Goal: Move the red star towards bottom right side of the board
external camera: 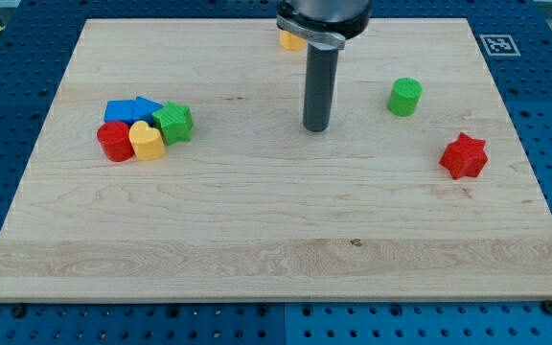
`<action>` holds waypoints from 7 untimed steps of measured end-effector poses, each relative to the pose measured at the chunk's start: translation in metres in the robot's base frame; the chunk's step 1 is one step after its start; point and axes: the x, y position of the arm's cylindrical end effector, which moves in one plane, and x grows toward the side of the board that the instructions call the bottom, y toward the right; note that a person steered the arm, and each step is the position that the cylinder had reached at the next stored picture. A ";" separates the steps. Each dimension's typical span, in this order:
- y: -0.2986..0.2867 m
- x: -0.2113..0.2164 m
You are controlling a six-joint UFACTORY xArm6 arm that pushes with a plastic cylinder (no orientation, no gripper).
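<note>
The red star (464, 155) lies on the wooden board (276, 249) at the view's right, about mid-height. My tip (316, 128) rests on the board near the centre top, well to the left of the red star and slightly above it. A green cylinder (404, 97) stands between them, up and to the right of my tip. My tip touches no block.
A cluster sits at the view's left: a blue block (132, 110), a green block (173, 123), a red cylinder (115, 142) and a yellow heart-like block (146, 140). An orange block (290, 40) shows partly behind the rod at the top edge.
</note>
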 end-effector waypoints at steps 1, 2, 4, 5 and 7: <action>0.032 0.000; 0.075 0.002; 0.106 0.016; 0.122 0.017; 0.135 0.034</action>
